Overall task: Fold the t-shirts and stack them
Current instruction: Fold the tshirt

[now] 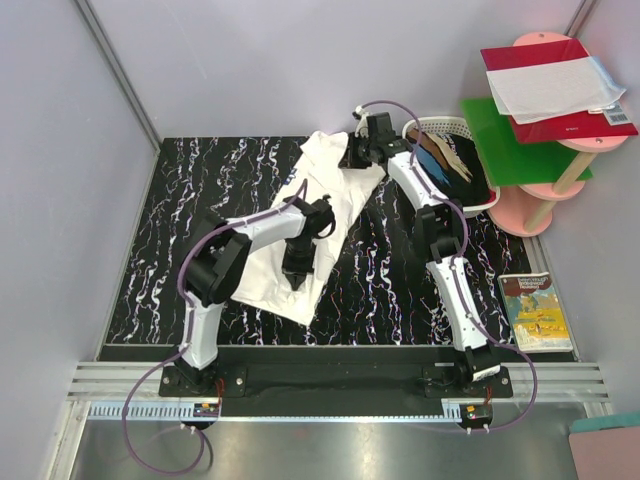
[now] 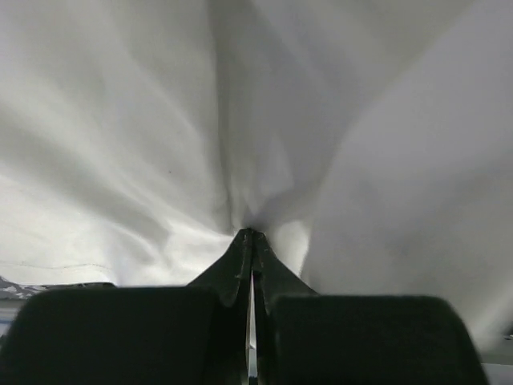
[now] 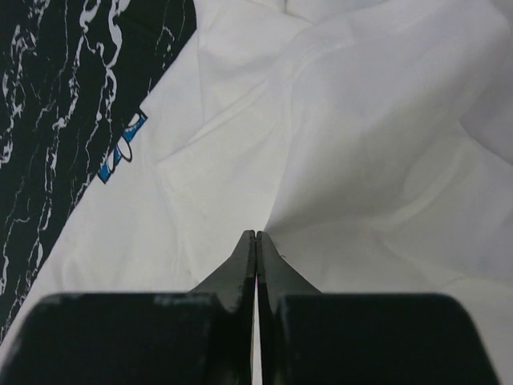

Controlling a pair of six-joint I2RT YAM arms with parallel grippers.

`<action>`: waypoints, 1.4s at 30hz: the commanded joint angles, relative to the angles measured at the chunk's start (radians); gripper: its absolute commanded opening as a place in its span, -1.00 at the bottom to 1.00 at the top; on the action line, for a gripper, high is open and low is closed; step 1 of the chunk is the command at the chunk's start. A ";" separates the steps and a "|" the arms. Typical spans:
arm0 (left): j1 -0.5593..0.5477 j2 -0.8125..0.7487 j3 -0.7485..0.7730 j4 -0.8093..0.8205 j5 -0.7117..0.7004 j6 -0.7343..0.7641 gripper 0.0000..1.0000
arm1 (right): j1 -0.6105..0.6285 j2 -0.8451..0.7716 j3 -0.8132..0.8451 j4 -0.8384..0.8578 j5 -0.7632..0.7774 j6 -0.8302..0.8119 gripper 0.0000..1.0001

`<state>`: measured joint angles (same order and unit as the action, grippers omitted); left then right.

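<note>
Station record, as I see it from my remote seat.

1. White t-shirt (image 1: 318, 200): lies spread and rumpled on the counter (image 1: 180, 200), running diagonally from the far centre down towards the near left-centre. One edge of a blue print (image 3: 124, 148) shows in the right wrist view, next to the bare marbled surface. I cannot read any lettering.

2. Left end effector (image 1: 298, 276): pointing down over the near half of the white t-shirt. In its wrist view the fingers (image 2: 232, 269) are pressed together, and the cloth puckers into folds that meet at their tips. I log it as clenched on the white t-shirt.

3. Right end effector (image 1: 357, 152): at the far corner of the white t-shirt, beside the basket (image 1: 440, 125). In its wrist view the fingers (image 3: 276, 273) meet tip to tip, and a ridge of white cloth rises from that point. I log it as grasping the white t-shirt.

4. Other t-shirts (image 1: 448, 160): dark, blue and tan cloth piled inside the basket at the counter's far right corner.

5. Off the counter, right side: a green shelf (image 1: 520, 150) on a pink stand (image 1: 540, 205), touching the basket. Above it are a red folder (image 1: 560, 125) and a paper sheet (image 1: 555, 85). A book (image 1: 535, 310) lies lower down, near the right arm.
</note>
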<state>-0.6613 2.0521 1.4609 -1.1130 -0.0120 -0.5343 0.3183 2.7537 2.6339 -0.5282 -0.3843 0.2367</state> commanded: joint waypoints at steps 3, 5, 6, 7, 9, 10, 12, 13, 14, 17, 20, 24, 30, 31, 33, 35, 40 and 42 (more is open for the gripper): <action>0.012 -0.216 0.024 -0.037 -0.222 -0.067 -0.80 | 0.019 -0.254 -0.216 0.031 -0.028 -0.074 -0.88; 0.012 -0.262 0.019 -0.045 -0.299 -0.070 -0.69 | 0.019 -0.311 -0.315 0.042 -0.025 -0.074 -0.88; 0.012 -0.273 0.019 -0.039 -0.315 -0.069 -0.65 | 0.019 -0.365 -0.346 0.042 -0.019 -0.073 -0.88; 0.012 -0.280 0.016 -0.009 -0.351 -0.064 -0.44 | 0.019 -0.396 -0.383 0.048 -0.016 -0.070 -0.88; 0.019 -0.267 0.050 0.007 -0.374 -0.041 -0.02 | 0.021 -0.489 -0.513 0.089 0.001 -0.050 -0.88; 0.020 -0.254 0.064 0.040 -0.397 -0.029 0.23 | 0.021 -0.520 -0.561 0.108 0.008 -0.043 -0.88; 0.032 -0.190 0.120 0.077 -0.399 0.029 0.71 | 0.019 -0.612 -0.698 0.157 0.089 -0.025 -0.91; 0.038 -0.153 0.153 0.087 -0.393 0.046 0.73 | 0.019 -0.635 -0.736 0.165 0.129 -0.016 -0.92; 0.054 -0.067 0.233 0.085 -0.387 0.078 0.69 | 0.019 -0.669 -0.800 0.177 0.168 -0.008 -0.95; 0.080 0.101 0.387 0.042 -0.408 0.096 0.00 | 0.011 -0.686 -0.865 0.181 0.295 -0.007 -1.00; 0.123 0.198 0.446 -0.014 -0.460 0.066 -1.00 | 0.004 -0.668 -0.885 0.177 0.410 0.007 -1.00; 0.184 0.191 0.368 -0.019 -0.522 0.019 -1.00 | 0.002 -0.608 -0.867 0.172 0.623 0.016 -1.00; 0.218 0.071 0.178 0.013 -0.598 -0.006 -1.00 | -0.002 -0.467 -0.775 0.128 0.760 0.023 -1.00; 0.219 0.057 0.162 0.015 -0.600 -0.010 -1.00 | -0.004 -0.450 -0.746 0.122 0.757 0.024 -1.00; 0.221 0.046 0.119 0.016 -0.592 -0.010 -1.00 | -0.004 -0.392 -0.710 0.114 0.753 0.023 -1.00; 0.221 0.023 0.080 0.018 -0.589 -0.015 -1.00 | -0.004 -0.340 -0.660 0.105 0.746 0.023 -1.00; 0.229 0.005 -0.005 -0.017 -0.589 -0.027 -1.00 | -0.005 -0.235 -0.521 0.059 0.717 0.010 -1.00; 0.229 0.020 -0.022 -0.034 -0.548 -0.030 -1.00 | -0.007 -0.201 -0.418 0.010 0.693 0.006 -1.00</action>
<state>-0.4393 2.1025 1.4696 -1.1122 -0.5728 -0.5362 0.3176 2.4763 2.0605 -0.4324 0.3237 0.2478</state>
